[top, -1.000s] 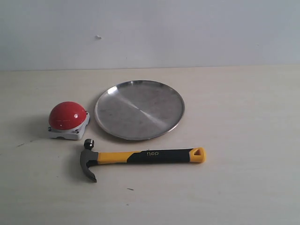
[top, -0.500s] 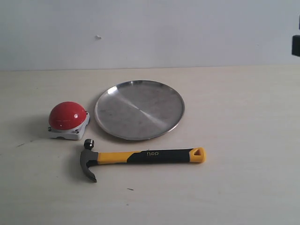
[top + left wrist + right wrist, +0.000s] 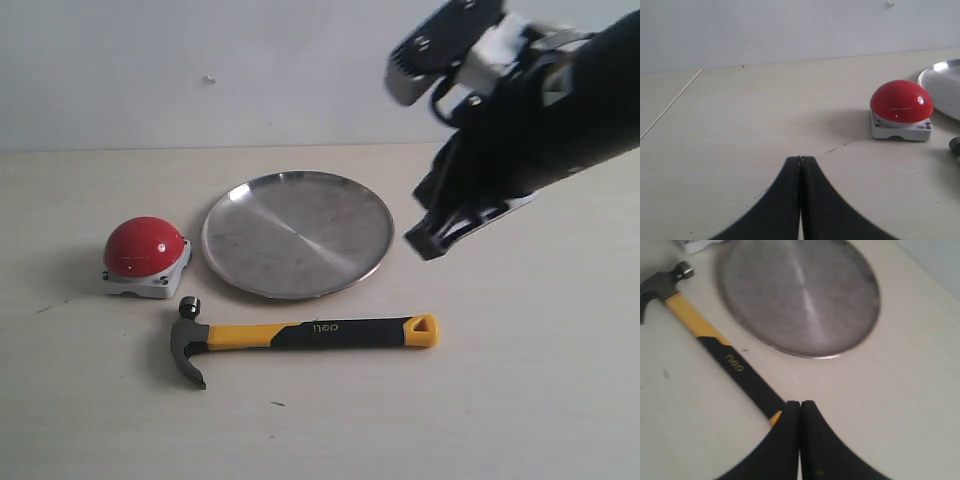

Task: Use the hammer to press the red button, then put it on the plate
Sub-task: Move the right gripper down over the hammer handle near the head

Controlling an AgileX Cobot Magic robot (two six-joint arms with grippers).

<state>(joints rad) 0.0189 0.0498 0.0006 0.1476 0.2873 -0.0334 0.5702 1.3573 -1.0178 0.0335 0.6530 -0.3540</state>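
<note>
Both claws are seen clenched. In the right wrist view, the dark fingers of the right claw (image 3: 800,402) are pressed flat together, with the far end of the hammer (image 3: 725,357) hidden behind their tips. In the exterior view this claw (image 3: 430,240) is blurred. It is held in the air to the right of the plate (image 3: 297,235) and clear of the hammer's (image 3: 310,332) yellow end. The left claw (image 3: 800,158) is likewise shut finger against finger, high over the bare worktop (image 3: 730,150) and well apart from the red button (image 3: 901,100).

The hammer is laid flat on the worktop (image 3: 520,400) in front of the plate. Its steel head is at the left, near the grey base of the red button (image 3: 145,247), and its handle is stretched out to the right. The round silver plate is set just beside the button, a narrow gap being left between them.
</note>
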